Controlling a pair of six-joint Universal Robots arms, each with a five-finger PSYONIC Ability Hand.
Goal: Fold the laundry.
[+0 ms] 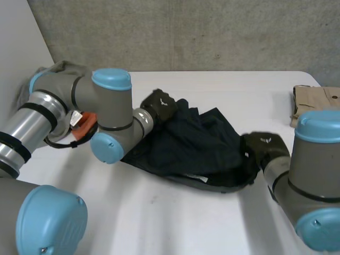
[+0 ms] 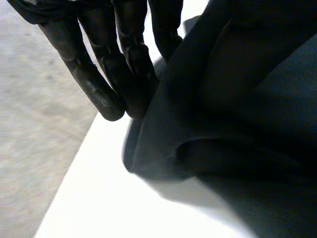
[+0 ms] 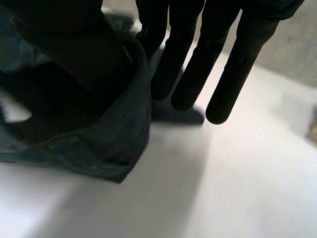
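Observation:
A dark navy garment [image 1: 196, 146] lies crumpled in the middle of the white table [image 1: 175, 223]. My left hand [image 1: 159, 104] is at the garment's far left edge. In the left wrist view its straight fingers [image 2: 106, 79] lie against a raised fold of the garment [image 2: 223, 114], which climbs toward the palm. My right hand [image 1: 264, 146] is at the garment's right edge. There the thick hem [image 3: 104, 144] hangs lifted off the table, pinched between the thumb and the nearest finger, while the other fingers [image 3: 223, 74] point straight down beside it.
A folded beige garment [image 1: 314, 103] sits at the table's back right edge. A grey cloth [image 1: 64, 69] is heaped at the back left, behind my left arm, with an orange object [image 1: 82, 123] under that arm. The table's far edge [image 2: 74, 163] runs close below my left fingertips.

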